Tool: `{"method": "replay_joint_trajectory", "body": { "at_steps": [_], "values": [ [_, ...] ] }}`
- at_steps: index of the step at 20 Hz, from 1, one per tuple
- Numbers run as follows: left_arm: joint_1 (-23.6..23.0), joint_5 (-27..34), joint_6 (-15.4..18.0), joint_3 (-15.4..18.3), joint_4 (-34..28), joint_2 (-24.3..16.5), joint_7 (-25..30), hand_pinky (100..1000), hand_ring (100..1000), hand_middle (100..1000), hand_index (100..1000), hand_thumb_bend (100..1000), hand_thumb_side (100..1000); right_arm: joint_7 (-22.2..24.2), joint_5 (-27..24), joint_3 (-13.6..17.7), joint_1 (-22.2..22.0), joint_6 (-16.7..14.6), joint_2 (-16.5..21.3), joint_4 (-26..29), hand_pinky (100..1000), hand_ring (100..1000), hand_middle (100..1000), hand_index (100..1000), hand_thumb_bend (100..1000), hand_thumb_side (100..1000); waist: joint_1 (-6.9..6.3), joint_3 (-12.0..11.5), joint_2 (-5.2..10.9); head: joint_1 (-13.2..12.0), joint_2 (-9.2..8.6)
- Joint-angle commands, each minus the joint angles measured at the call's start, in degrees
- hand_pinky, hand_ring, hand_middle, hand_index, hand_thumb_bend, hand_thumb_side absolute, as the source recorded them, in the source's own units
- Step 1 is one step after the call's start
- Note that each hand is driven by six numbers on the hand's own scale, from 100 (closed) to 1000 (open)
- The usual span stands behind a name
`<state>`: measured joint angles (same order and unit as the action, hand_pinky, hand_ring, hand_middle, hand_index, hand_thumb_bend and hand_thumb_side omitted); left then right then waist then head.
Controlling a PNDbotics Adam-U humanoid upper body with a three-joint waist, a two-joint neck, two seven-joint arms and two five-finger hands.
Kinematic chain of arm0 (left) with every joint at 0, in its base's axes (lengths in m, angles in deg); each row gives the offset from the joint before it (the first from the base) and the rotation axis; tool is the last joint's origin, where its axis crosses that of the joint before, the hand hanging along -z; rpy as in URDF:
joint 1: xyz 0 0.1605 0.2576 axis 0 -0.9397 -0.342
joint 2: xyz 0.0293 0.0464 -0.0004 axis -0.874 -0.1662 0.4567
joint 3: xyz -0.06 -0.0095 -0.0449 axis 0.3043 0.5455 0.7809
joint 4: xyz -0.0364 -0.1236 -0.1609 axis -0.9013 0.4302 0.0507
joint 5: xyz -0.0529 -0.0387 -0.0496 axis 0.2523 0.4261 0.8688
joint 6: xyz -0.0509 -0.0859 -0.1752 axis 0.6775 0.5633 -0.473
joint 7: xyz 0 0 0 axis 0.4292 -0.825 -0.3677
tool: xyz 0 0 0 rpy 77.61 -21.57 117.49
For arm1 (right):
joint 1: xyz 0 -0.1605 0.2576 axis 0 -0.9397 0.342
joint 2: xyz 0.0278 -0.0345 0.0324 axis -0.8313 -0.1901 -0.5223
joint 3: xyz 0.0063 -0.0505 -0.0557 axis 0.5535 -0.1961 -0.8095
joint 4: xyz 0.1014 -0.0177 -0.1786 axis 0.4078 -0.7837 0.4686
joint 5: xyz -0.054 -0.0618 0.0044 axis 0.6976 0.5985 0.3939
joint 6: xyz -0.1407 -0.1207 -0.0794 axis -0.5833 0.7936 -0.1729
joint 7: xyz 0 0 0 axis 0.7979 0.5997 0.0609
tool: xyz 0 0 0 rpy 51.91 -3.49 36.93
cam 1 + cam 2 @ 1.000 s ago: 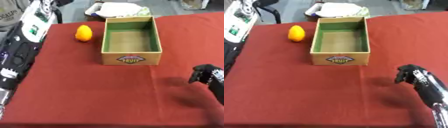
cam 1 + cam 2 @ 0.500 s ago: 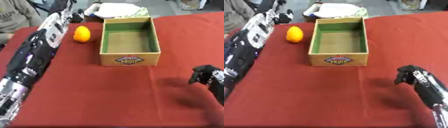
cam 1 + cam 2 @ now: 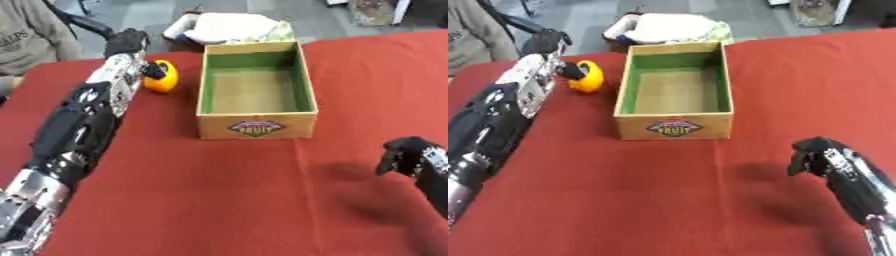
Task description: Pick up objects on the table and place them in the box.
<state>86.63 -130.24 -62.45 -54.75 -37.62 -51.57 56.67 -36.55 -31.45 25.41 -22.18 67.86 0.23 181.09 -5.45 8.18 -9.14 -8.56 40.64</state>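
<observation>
An orange round fruit [image 3: 165, 78] lies on the red table, just left of the box's far end. The box [image 3: 255, 125] is tan with a green inside and a FRUIT label on its front wall, and nothing lies in it. My left arm stretches from the lower left corner up to the fruit. My left hand [image 3: 128, 42] is at the fruit's far left side and a dark part of it overlaps the fruit; its grip is hidden. My right hand [image 3: 817, 152] hovers at the lower right, right of the box's front, curled and holding nothing.
The red cloth [image 3: 219, 200] covers the whole table. A white bundle [image 3: 232, 27] lies beyond the far edge, behind the box. A person in a grey top [image 3: 26, 35] sits at the far left corner.
My left arm has swung in from the left edge and come down to the orange fruit. The right hand has stayed nearly in place.
</observation>
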Motion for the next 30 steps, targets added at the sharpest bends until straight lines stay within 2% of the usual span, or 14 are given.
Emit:
{"method": "replay_joint_trajectory", "body": {
  "at_steps": [1,5,6,7,9,19,26,30],
  "values": [
    [1.04,-1.77,-0.43,0.69,-0.22,-0.6,2.1,739,765,785,843,389,327,0.07,-0.36,0.1,0.75,-0.04,0.62,1.26,568,545,519,684,100,733,0.32,-0.01,0.76,0.14,-0.94],
    [0.55,-3.05,-1.11,0.8,0.28,-0.09,4.5,748,774,797,858,409,341,0.07,-0.34,0.12,0.81,-0.03,0.56,1.26,568,545,519,684,100,733,0.36,0.06,0.67,0.1,-1.03],
    [0.35,-3.22,-1.29,0.88,0.42,0.07,4.81,751,776,801,863,457,311,0.07,-0.34,0.12,0.85,-0.04,0.55,1.26,568,545,519,684,100,733,0.36,0.1,0.62,0.09,-1.11],
    [0.17,-3.3,-1.44,0.95,0.55,0.22,4.99,750,776,801,864,401,341,0.07,-0.35,0.13,0.89,-0.04,0.53,1.27,568,545,519,684,100,733,0.36,0.13,0.58,0.09,-1.16],
    [-0.22,-3.29,-1.82,1.09,0.7,0.51,4.73,749,775,800,865,396,338,0.06,-0.33,0.15,0.96,-0.03,0.51,1.27,568,545,520,684,100,740,0.38,0.2,0.48,0.05,-1.26],
    [-1.74,-5.89,-5.01,1.27,2.78,1.48,0.17,725,738,756,839,412,341,-0.03,-0.25,0.28,1.16,-0.11,0.52,1.3,568,545,520,685,100,733,0.47,0.3,0.06,-0.1,-1.34],
    [-2.22,-6.15,-5.87,1.42,2.51,1.84,-4.03,670,636,646,776,368,303,-0.05,-0.18,0.33,1.24,-0.17,0.53,1.28,568,545,520,685,100,733,0.53,0.29,-0.08,-0.17,-1.39],
    [-2.22,-5.04,-6.43,1.53,2.0,1.96,-8.33,671,640,659,785,343,280,-0.04,-0.14,0.33,1.25,-0.17,0.56,1.27,567,545,520,685,100,733,0.51,0.29,-0.17,-0.11,-1.44]
  ]
}}
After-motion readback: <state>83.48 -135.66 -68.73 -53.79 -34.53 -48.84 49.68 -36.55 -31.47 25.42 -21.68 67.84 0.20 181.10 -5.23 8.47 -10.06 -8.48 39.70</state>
